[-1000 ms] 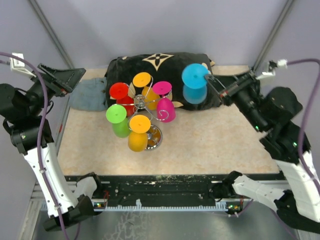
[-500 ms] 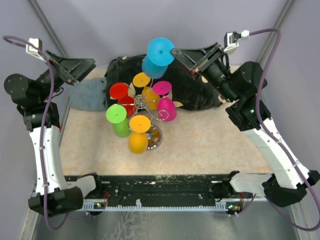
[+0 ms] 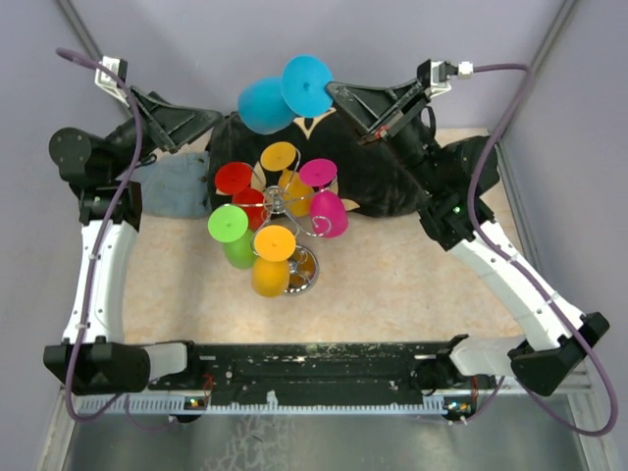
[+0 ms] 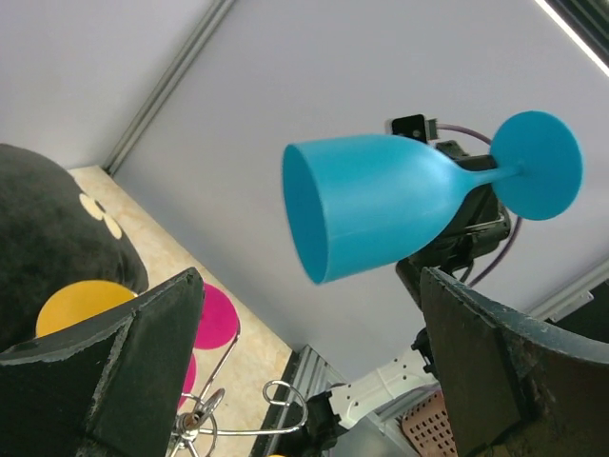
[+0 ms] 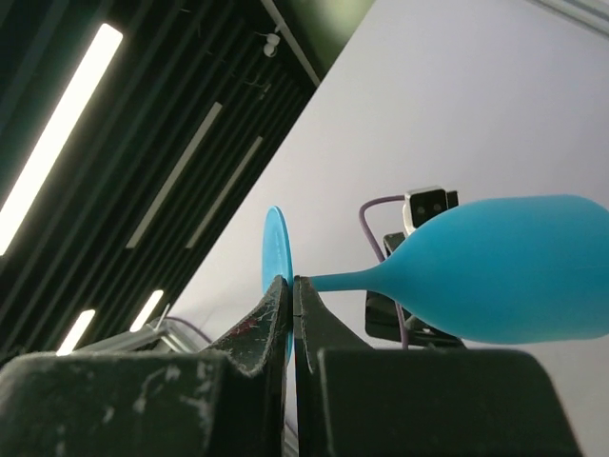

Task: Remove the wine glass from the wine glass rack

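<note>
The blue wine glass (image 3: 263, 103) is held in the air on its side, high above the back of the table. My right gripper (image 3: 337, 95) is shut on the glass's round foot (image 5: 275, 257), with the bowl (image 5: 514, 269) pointing away from it. My left gripper (image 3: 203, 124) is open and empty, just left of the bowl. In the left wrist view the glass (image 4: 381, 205) hangs between and beyond the left gripper's (image 4: 314, 371) fingers. The silver wire rack (image 3: 279, 204) stands mid-table and holds red, orange, magenta, green and yellow glasses.
A black pillow (image 3: 388, 182) with gold patterns lies behind the rack. A grey-blue cloth (image 3: 173, 186) lies at the back left. The rack's shiny round base (image 3: 303, 271) sits near the table's middle. Grey walls close in the back.
My right arm has lifted the blue glass higher and to the left and turned it on its side. My left arm has risen and swung in toward the glass's bowl.
</note>
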Motion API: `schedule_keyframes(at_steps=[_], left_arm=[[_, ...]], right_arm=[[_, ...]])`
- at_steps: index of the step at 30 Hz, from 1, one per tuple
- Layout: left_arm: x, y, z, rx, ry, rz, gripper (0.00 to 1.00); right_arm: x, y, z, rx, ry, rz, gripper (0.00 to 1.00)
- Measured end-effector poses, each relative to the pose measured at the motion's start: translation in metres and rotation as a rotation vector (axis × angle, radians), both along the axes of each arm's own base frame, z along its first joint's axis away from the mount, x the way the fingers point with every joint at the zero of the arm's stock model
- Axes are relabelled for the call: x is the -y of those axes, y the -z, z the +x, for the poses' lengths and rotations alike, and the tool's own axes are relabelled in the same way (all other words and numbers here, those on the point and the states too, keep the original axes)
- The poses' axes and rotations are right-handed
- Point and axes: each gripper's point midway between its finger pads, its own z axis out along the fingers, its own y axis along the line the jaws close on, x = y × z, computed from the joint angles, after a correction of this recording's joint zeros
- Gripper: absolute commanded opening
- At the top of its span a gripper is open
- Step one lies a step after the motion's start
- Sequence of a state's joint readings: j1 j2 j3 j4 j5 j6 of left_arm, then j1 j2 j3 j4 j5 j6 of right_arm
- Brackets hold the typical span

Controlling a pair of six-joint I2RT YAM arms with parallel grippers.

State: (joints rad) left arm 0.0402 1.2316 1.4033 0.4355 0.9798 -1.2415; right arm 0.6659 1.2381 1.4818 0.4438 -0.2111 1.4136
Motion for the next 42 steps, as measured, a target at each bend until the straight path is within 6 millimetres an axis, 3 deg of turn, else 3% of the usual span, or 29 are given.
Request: schedule_keyframes(at_steps=[6,13,22,29,35,40,42], left_arm=[[0.014,-0.006,0.001,0.063,0.061,-0.015,1.00],[0.030,-0.019,-0.014,0.142,0.125,-0.015,0.99],[0.031,-0.031,-0.024,0.195,0.141,-0.020,0.97],[0.031,-0.039,-0.034,0.215,0.151,-0.025,0.85],[0.030,-0.045,-0.046,0.234,0.152,-0.027,0.49],[0.028,-0.054,-0.066,0.265,0.146,-0.024,0.06],[0.028,-0.061,-0.079,0.290,0.152,-0.025,0.00]], right_arm=[[-0.006,0.010,0.007,-0.018,-0.034,0.032,0.00],[-0.004,0.000,0.003,0.026,-0.064,0.098,0.00],[-0.012,0.009,0.010,0.017,-0.113,0.131,0.00],[-0.019,0.024,0.019,-0.007,-0.154,0.166,0.00],[-0.018,0.037,0.022,-0.027,-0.204,0.233,0.00],[-0.016,0.041,0.022,-0.018,-0.254,0.296,0.00],[-0.020,0.048,0.031,-0.041,-0.261,0.306,0.00]])
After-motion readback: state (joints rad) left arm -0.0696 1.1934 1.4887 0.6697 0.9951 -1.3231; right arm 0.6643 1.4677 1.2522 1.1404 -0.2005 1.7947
